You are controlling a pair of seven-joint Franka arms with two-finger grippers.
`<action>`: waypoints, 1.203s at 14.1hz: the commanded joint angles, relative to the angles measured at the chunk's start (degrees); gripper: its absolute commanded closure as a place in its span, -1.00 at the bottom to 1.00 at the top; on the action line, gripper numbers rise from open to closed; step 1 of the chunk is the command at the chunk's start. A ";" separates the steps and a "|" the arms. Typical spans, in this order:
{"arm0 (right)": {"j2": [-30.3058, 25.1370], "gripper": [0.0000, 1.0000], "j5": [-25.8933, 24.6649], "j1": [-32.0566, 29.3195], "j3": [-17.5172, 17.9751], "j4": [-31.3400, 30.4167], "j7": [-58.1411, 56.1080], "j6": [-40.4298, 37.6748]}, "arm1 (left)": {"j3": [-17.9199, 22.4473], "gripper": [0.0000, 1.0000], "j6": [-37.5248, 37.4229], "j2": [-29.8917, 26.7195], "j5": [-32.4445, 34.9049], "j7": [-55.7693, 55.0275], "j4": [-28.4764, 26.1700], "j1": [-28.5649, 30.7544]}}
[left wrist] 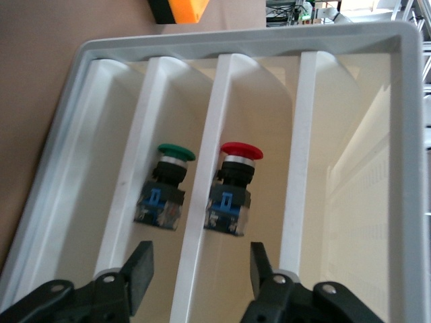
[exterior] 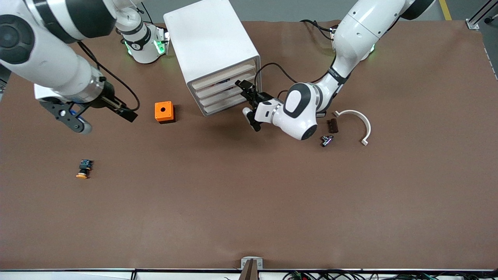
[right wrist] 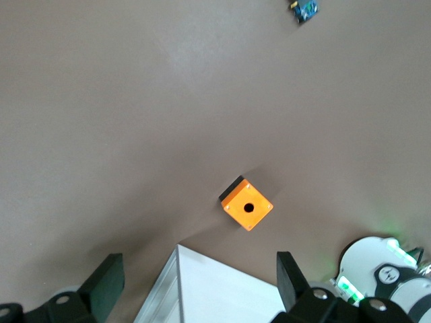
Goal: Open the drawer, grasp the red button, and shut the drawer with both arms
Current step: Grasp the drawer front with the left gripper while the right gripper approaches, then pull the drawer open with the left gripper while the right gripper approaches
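Observation:
The white cabinet [exterior: 212,46] stands toward the robots' side of the table, and its four stacked drawers [exterior: 225,89] all look pushed in. My left gripper [exterior: 246,90] is open right at the cabinet's front. In the left wrist view its fingertips [left wrist: 140,272] straddle a white front strip. Past them the red-capped button [left wrist: 236,182] lies in one middle drawer, with a green-capped button [left wrist: 168,185] in the drawer beside it. My right gripper [exterior: 105,116] is open and empty, up in the air toward the right arm's end. The right wrist view looks down on a cabinet corner [right wrist: 215,296].
An orange cube with a hole [exterior: 164,112] sits beside the cabinet. An orange-yellow-capped button [exterior: 84,169] lies nearer the front camera. A white curved piece [exterior: 361,116], a dark brown part [exterior: 332,125] and a small metal part [exterior: 327,140] lie by the left arm.

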 commanded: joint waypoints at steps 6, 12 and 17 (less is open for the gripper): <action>2.03 -1.00 1.81 1.13 -0.49 -0.26 4.72 1.21 | -0.06 0.06 2.96 1.06 -4.82 3.07 -1.33 -3.02; 2.04 -1.00 1.89 1.48 -0.49 -0.09 4.80 1.21 | -0.06 0.79 2.43 0.97 -4.91 3.60 -1.77 -2.49; 2.04 -1.00 2.25 1.74 -0.49 0.09 4.80 1.39 | -0.06 1.00 2.17 1.14 -5.00 3.34 -1.51 -2.31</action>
